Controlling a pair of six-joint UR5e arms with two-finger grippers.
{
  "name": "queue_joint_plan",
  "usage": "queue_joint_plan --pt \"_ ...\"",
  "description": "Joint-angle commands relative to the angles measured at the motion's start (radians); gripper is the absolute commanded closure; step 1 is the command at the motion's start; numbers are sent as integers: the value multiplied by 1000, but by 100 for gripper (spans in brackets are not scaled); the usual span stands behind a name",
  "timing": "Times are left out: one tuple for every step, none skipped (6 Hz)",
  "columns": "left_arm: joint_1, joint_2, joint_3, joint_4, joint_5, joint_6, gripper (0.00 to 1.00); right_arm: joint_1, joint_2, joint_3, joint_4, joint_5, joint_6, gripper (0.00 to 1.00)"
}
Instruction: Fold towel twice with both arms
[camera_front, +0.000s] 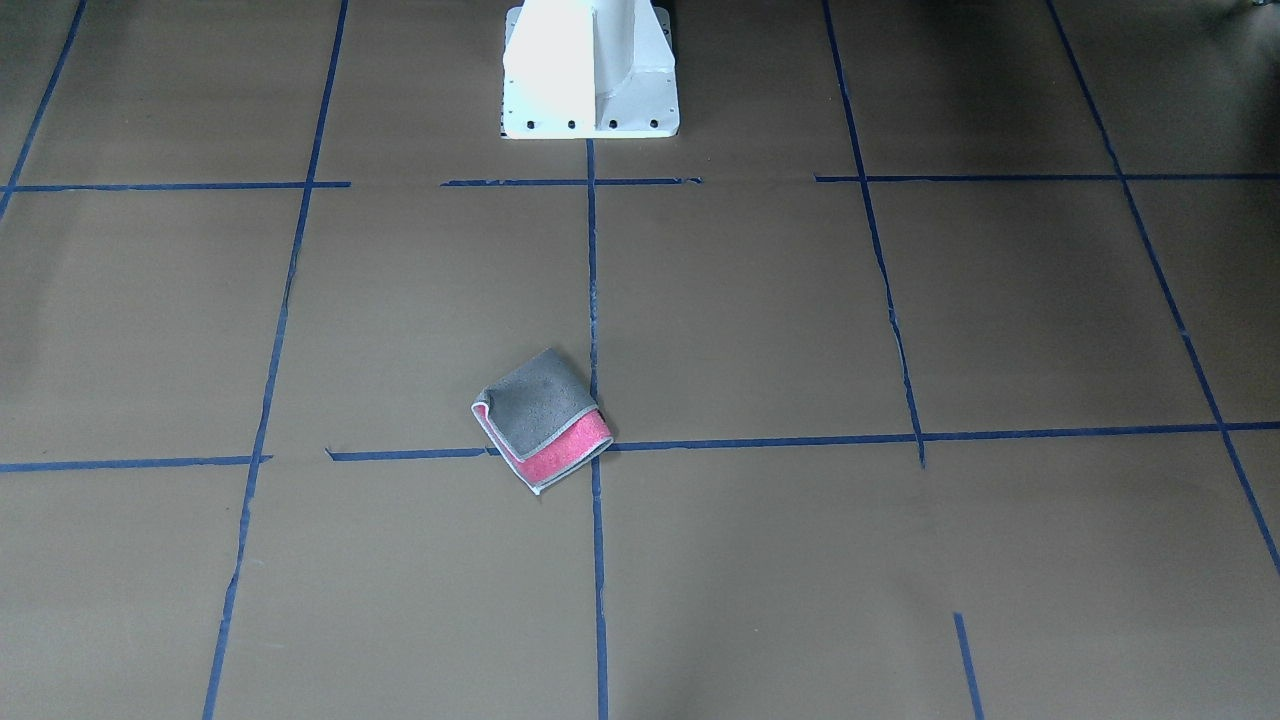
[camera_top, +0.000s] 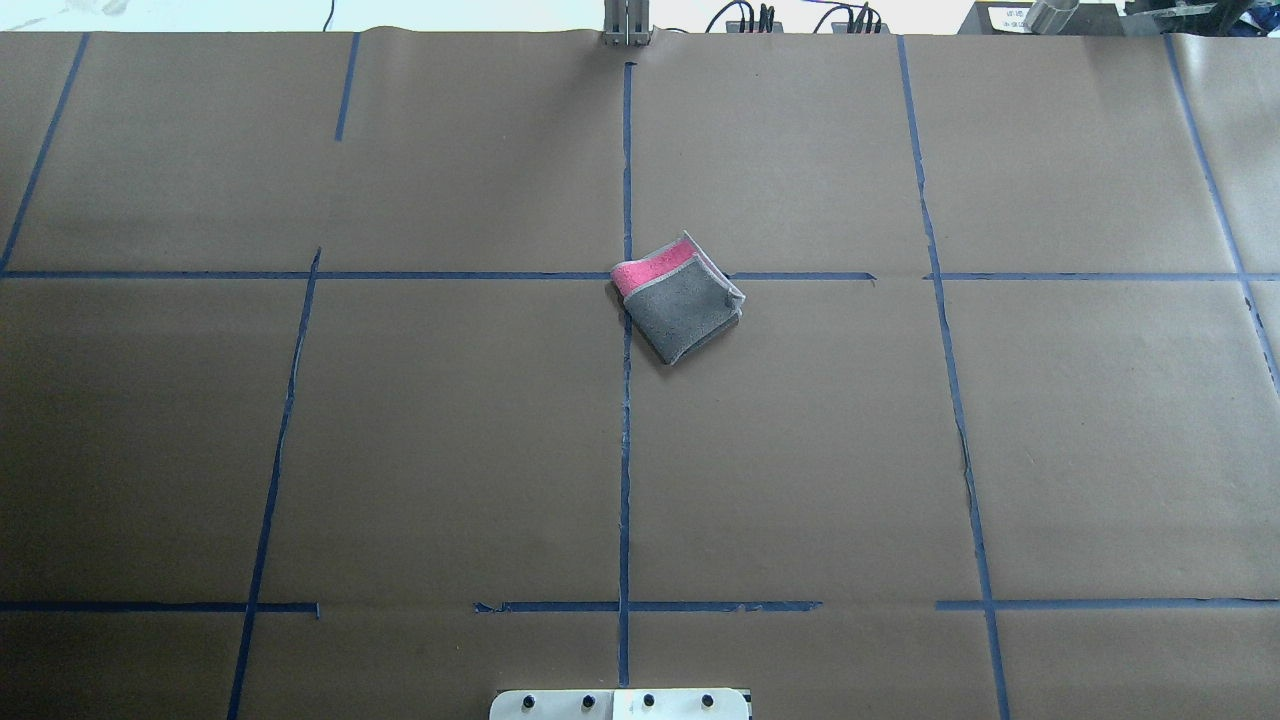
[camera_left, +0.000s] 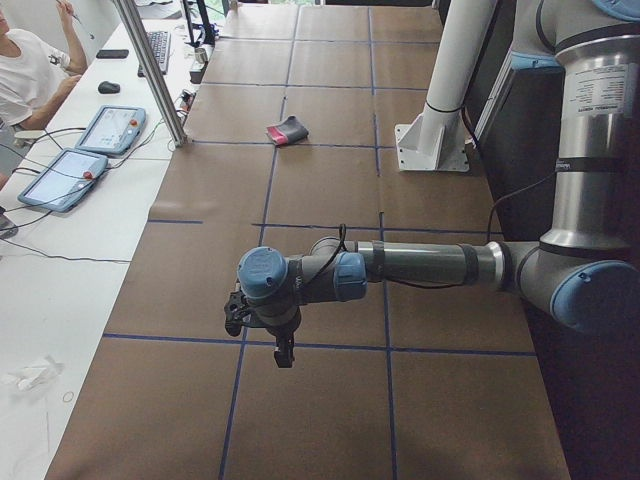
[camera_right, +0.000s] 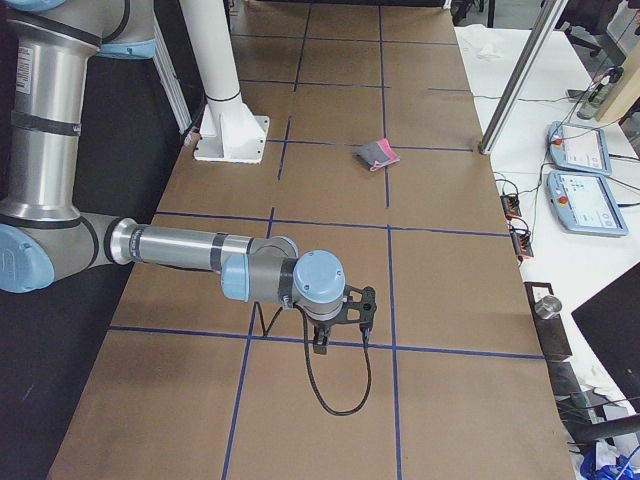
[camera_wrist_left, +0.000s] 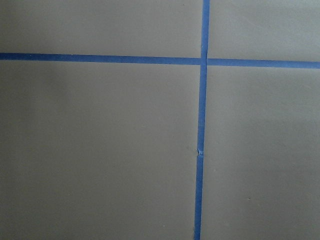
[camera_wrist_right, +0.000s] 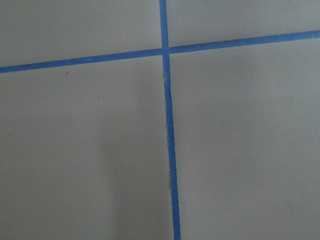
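towel (camera_top: 680, 302) lies folded, grey atop pink strip.

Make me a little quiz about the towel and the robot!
1. True or false: the towel lies folded on the table, and the left gripper and the right gripper are both far from it.
2. Most of the towel's top is: A grey, B green, C white.
3. Fill in: the strip showing along one edge of the towel is ____.

Key: 1 true; 2 A; 3 pink.
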Motion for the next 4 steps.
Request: queue_joint_plan --pt "0 1 6 -3 0 1 0 1 3 3 1 -38 -1 0" --pt "0 1 4 -3 -1 1 0 1 5 3 1 -40 -1 0" --pt "0 1 6 -3 -1 1 0 1 8 3 3 -40 0 0" --pt "0 1 6 -3 -1 1 0 1 11 3 3 -40 0 0"
